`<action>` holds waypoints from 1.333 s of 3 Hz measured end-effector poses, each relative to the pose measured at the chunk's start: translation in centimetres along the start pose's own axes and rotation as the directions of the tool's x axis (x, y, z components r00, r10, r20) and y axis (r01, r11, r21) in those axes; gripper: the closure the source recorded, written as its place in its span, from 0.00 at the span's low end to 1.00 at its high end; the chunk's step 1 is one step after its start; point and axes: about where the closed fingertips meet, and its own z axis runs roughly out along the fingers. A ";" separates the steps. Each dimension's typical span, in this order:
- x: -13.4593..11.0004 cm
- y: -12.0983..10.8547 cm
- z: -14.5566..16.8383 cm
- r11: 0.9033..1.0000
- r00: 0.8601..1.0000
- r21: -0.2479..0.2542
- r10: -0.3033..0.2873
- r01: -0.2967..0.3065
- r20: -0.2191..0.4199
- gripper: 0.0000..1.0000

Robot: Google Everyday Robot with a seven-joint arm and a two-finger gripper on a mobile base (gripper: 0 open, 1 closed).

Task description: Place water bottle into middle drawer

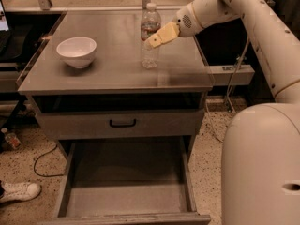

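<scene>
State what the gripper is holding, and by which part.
It cannot be told. The gripper is at the label band of the water bottle, which stands upright on the cabinet top; no closed hold shows.

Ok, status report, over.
Claw at clear plastic water bottle, upright on tabletop. Wide grey metal middle drawer open below. White bowl well left, nothing blocking.
</scene>
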 end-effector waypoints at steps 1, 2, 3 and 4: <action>0.3 -0.2 -0.3 0.999 0.999 0.002 0.032 -0.032 0.037 0.00; -0.1 -0.3 -0.1 0.998 0.994 -0.008 0.057 -0.057 0.093 0.00; -0.7 -0.3 0.1 0.998 0.990 -0.016 0.061 -0.059 0.126 0.00; -3.7 0.3 0.9 0.999 0.982 -0.045 0.030 -0.022 0.186 0.00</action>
